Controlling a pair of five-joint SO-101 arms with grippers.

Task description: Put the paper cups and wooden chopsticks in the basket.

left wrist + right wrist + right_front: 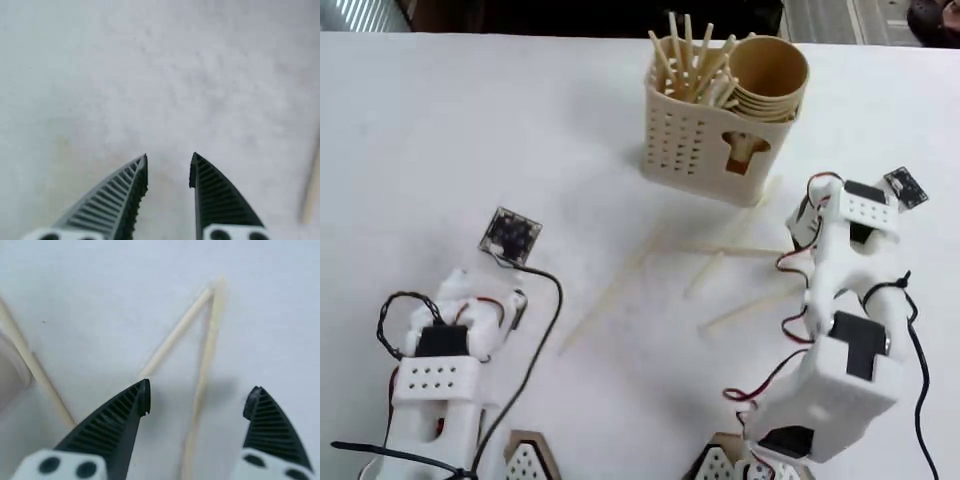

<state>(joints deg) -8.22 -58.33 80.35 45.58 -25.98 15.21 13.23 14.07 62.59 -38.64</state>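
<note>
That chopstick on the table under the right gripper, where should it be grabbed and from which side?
Probably mid-shaft, from straight above. The chopstick lies flat and thin between the open fingers of the right gripper, which straddle it crosswise; keep off its far end, which meets a second chopstick.

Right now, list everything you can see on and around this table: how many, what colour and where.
Table: one, white, under everything.
Basket: one, cream with holes, at the far middle of the table.
Paper cups: a nested stack, tan, in the basket; the count is unclear.
Upright chopsticks: several, pale wood, in the basket beside the cups.
Loose chopsticks: at least four, pale wood, lying flat on the table between the basket and the arms.
Small boards: two, black, one with a black cable by the left arm, one by the right arm.
Arms: two, white, at the near edge.
Left gripper: dark fingers, open, over bare table.
Right gripper: dark fingers, wide open, over loose chopsticks.
</note>
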